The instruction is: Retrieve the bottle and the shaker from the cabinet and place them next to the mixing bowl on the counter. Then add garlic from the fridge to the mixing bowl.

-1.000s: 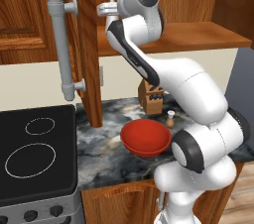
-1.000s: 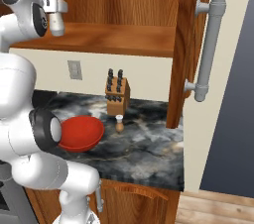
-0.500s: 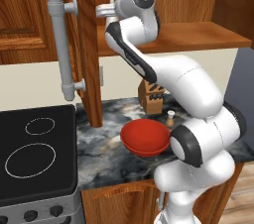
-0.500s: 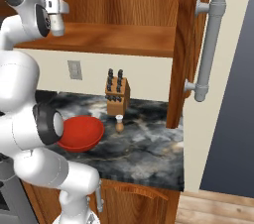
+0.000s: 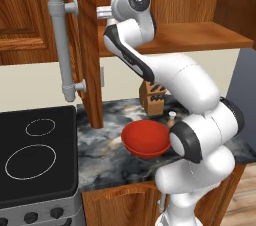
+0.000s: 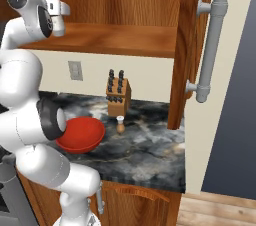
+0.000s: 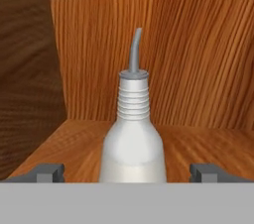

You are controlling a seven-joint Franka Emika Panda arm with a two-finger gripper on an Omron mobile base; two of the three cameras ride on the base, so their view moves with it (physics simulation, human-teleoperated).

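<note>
The claw (image 7: 127,172) is wide open and holds nothing, with the white bottle (image 7: 133,139) standing up between its two tips inside the wooden cabinet (image 7: 198,59).

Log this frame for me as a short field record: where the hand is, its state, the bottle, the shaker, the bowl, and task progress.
hand: inside the upper cabinet, open, one finger on each side of the bottle
bottle: white with a grey curved spout, upright on the cabinet shelf, not yet gripped
shaker: small, upright on the counter in front of the knife block, right of the bowl
mixing bowl: red, on the counter around its middle
progress: shaker on the counter, bottle still to fetch, garlic step not begun
</note>
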